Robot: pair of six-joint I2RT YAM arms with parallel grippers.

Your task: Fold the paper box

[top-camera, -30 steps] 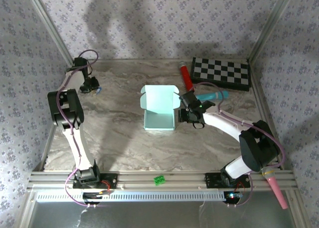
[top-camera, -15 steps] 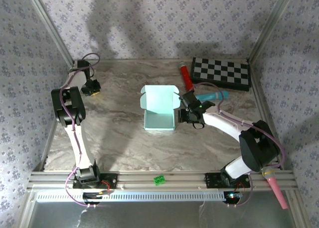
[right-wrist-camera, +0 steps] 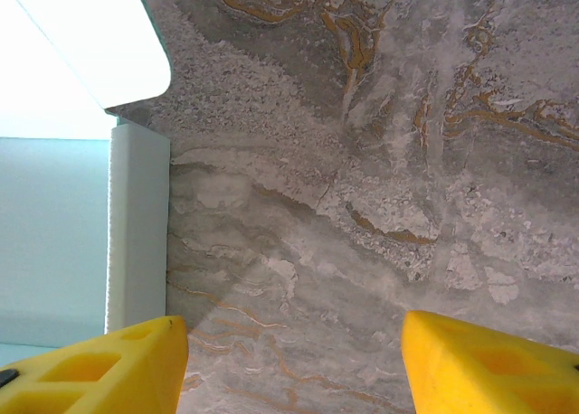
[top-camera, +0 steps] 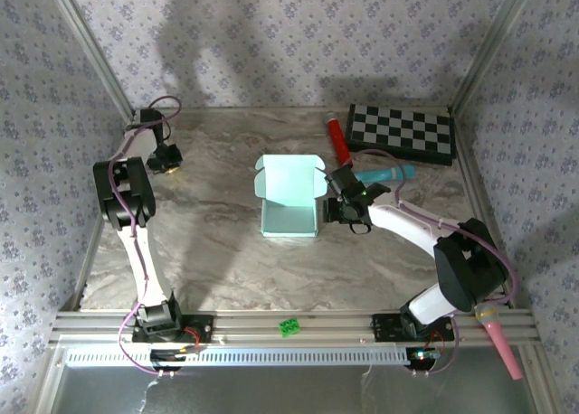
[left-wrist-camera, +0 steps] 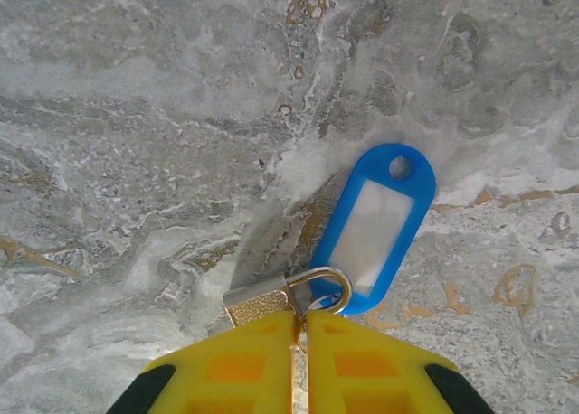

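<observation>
The paper box point(top-camera: 289, 197) is pale mint-green and stands mid-table, its lid flap open toward the back. My right gripper point(top-camera: 342, 202) sits just right of it. In the right wrist view the right gripper point(right-wrist-camera: 294, 333) is open over bare marble, with the box's wall point(right-wrist-camera: 136, 224) by its left fingertip. My left gripper point(top-camera: 166, 161) is at the far back left, away from the box. In the left wrist view the left gripper point(left-wrist-camera: 300, 316) is shut on the shackle of a small brass padlock point(left-wrist-camera: 258, 298), which carries a blue key tag point(left-wrist-camera: 375, 220).
A checkerboard point(top-camera: 401, 132) lies at the back right, with a red cylinder point(top-camera: 337, 138) and a teal microphone point(top-camera: 384, 174) near it. A green piece point(top-camera: 289, 325) rests on the front rail and a pink object point(top-camera: 502, 337) at the right front. Patterned walls enclose three sides.
The left arm shifted slightly and its gripper moved a little toward the near side at the back left. The right arm and the box have not moved.
</observation>
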